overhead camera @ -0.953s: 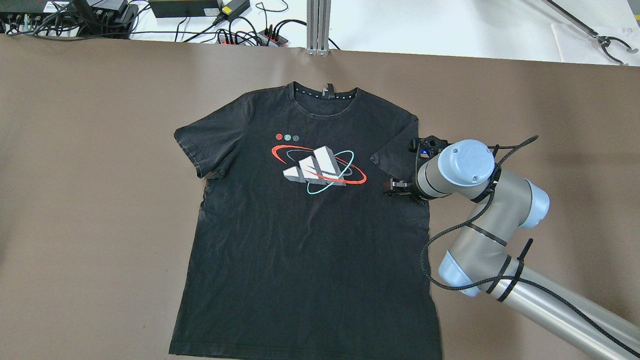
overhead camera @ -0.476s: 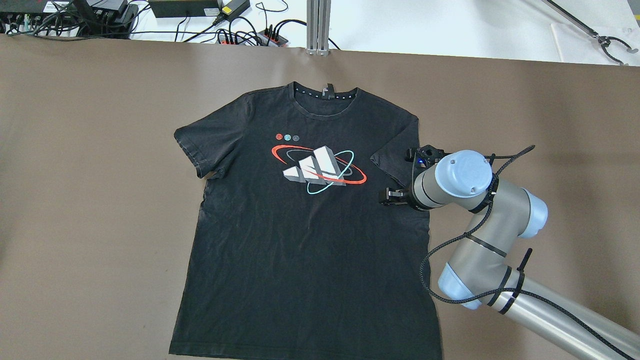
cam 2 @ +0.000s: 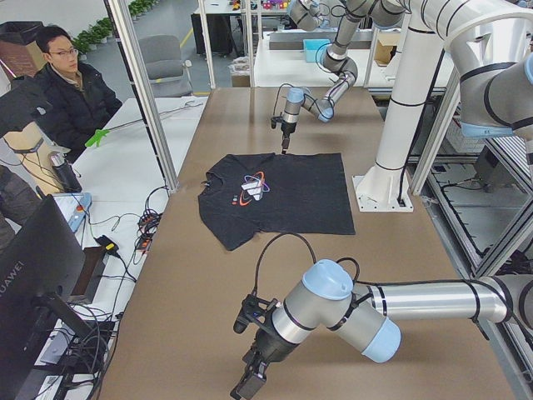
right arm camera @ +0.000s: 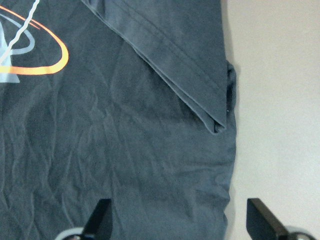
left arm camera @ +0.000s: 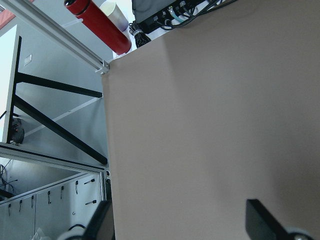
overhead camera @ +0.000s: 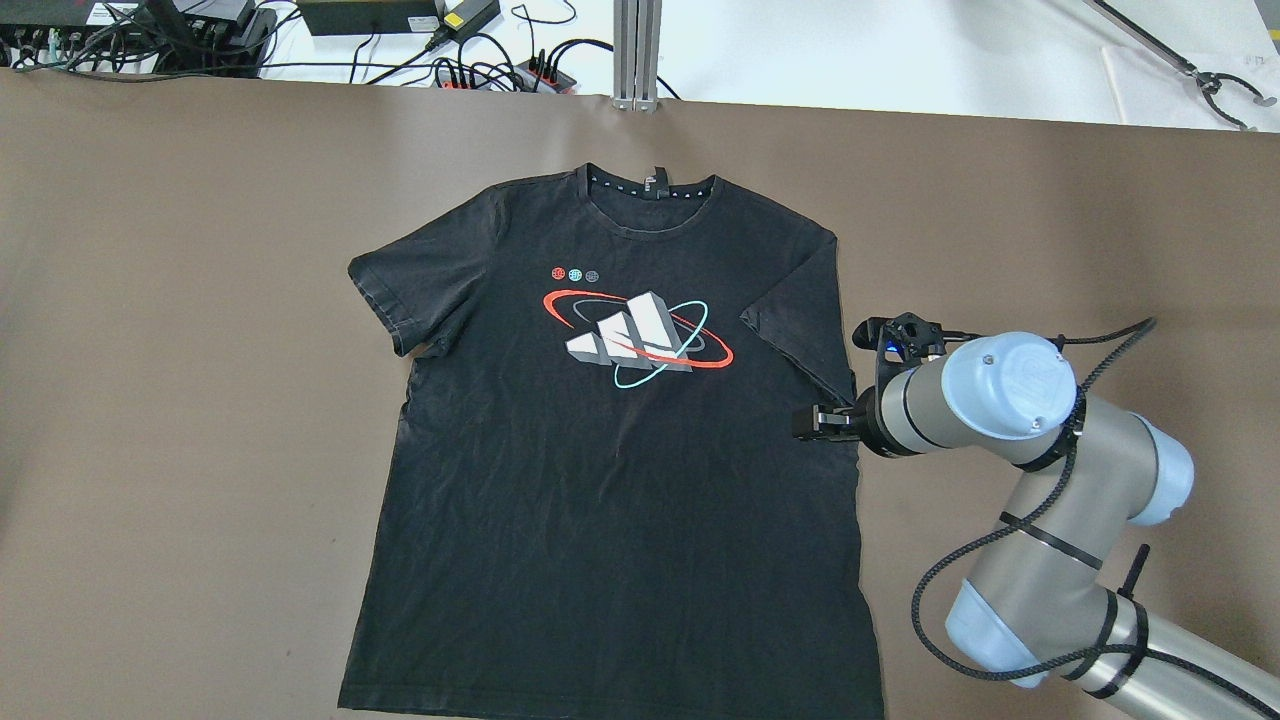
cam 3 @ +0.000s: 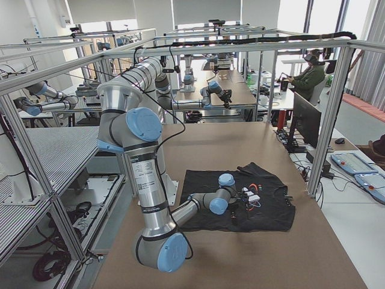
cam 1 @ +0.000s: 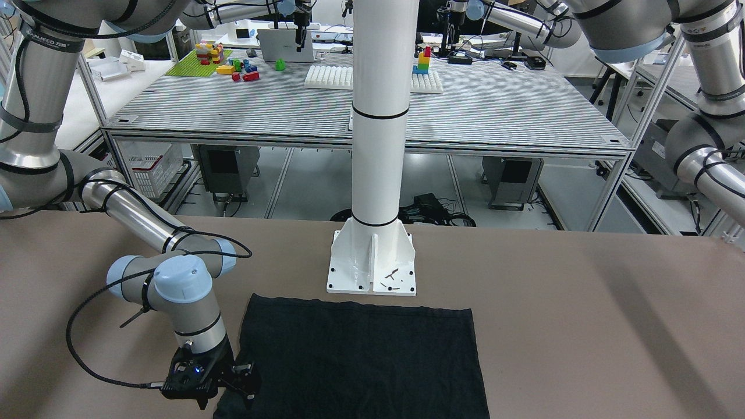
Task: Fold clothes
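Note:
The clothes are a black T-shirt (overhead camera: 600, 480) with a white, red and teal chest print, lying flat and face up on the brown table. Its right sleeve (overhead camera: 800, 320) is folded in over the body, and shows in the right wrist view (right arm camera: 175, 45). My right gripper (overhead camera: 815, 422) is open over the shirt's right side edge, just below that sleeve; in the right wrist view (right arm camera: 180, 220) its jaws stand wide apart above the fabric. My left gripper (cam 2: 250, 379) is open and empty over bare table, far to the shirt's left.
A white pole stands on its base plate (cam 1: 372, 265) at the shirt's hem edge. Cables and power strips (overhead camera: 480, 70) lie beyond the table's far edge. A red bottle (left arm camera: 100, 25) stands past the table's left corner. A person (cam 2: 67, 83) sits at the left end.
My right gripper has moved off the folded sleeve, toward the robot and to the right, down along the shirt's side edge. The shirt has not shifted.

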Available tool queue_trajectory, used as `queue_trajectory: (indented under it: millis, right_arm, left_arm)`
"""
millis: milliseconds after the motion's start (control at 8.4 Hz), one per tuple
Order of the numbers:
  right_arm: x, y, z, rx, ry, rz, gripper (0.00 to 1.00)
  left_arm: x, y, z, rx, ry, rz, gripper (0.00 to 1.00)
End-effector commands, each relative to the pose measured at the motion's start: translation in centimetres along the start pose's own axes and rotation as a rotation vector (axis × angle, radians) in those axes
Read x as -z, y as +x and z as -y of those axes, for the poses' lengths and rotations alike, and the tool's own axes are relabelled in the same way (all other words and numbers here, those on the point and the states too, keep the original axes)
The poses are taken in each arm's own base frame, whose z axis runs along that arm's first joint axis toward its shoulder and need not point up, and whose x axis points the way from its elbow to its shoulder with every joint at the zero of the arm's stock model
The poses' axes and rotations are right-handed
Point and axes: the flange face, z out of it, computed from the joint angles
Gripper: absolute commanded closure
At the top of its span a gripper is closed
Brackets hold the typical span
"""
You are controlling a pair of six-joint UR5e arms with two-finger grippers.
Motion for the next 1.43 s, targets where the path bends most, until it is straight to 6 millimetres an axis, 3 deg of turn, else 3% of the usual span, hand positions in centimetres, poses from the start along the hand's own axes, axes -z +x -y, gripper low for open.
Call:
queue_trajectory:
  millis: [0, 119, 476, 595, 715, 834, 953, 1072, 1310]
  right_arm:
    - [2.7, 0.7, -1.5, 0.003, -0.006, 0.014, 0.06]
    - [2.8, 0.4, -1.4, 0.005, -0.005, 0.018, 0.06]
    - [2.4, 0.1, -1.7, 0.012, -0.005, 0.015, 0.06]
    - [2.4, 0.0, -1.6, 0.021, -0.005, 0.015, 0.06]
    - [2.3, 0.1, -1.6, 0.025, -0.003, 0.013, 0.06]
    - [1.8, 0.4, -1.4, 0.027, 0.001, 0.008, 0.06]
    - [2.1, 0.2, -1.2, 0.029, 0.007, 0.016, 0.06]
    - [2.5, -0.4, -0.9, 0.028, 0.017, 0.028, 0.06]
    - [2.8, -1.0, -0.6, 0.029, 0.027, 0.037, 0.06]
  left_arm:
    - [-1.2, 5.3, 3.3, 0.049, -0.008, -0.186, 0.06]
    - [-1.9, 9.8, 7.1, 0.126, -0.029, -0.286, 0.07]
    - [-3.8, 24.9, 12.8, 0.185, -0.118, -0.483, 0.09]
    - [-5.5, 29.0, 14.7, 0.172, -0.145, -0.517, 0.11]
    - [-7.4, 33.9, 18.1, 0.144, -0.162, -0.55, 0.17]
    - [-9.4, 37.4, 20.6, 0.111, -0.177, -0.565, 0.26]
    - [-11.3, 40.6, 21.4, 0.086, -0.203, -0.571, 0.34]
    - [-12.7, 42.3, 22.1, 0.075, -0.209, -0.578, 0.42]
    - [-16.0, 43.1, 20.9, 0.065, -0.201, -0.598, 0.51]
